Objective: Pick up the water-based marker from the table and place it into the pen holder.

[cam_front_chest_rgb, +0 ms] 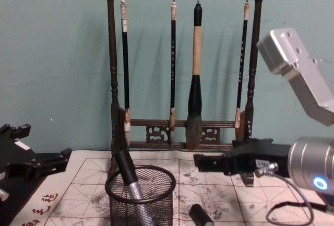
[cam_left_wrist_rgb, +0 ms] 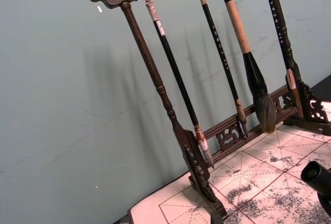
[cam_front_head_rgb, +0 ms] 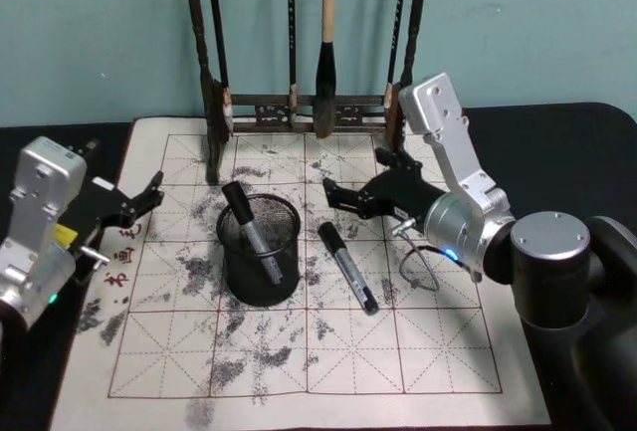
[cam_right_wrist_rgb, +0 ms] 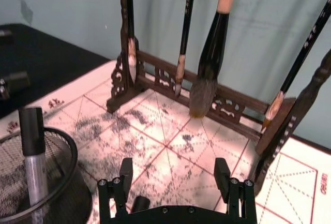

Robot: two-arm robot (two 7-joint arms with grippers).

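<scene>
While the right pincer hangs spread and empty near the rack toward the counter's back edge, the marker lies just right of the holder, where a skewed grab could roll it away; the left pincer sits at the left edge.

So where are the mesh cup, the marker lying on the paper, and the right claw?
pen holder (cam_front_head_rgb: 247, 290), head view, front mesh wall.
marker (cam_front_head_rgb: 348, 268) on the paper, head view, middle of its barrel.
right gripper (cam_right_wrist_rgb: 174, 165), right wrist view, midway between its open fingertips.
</scene>
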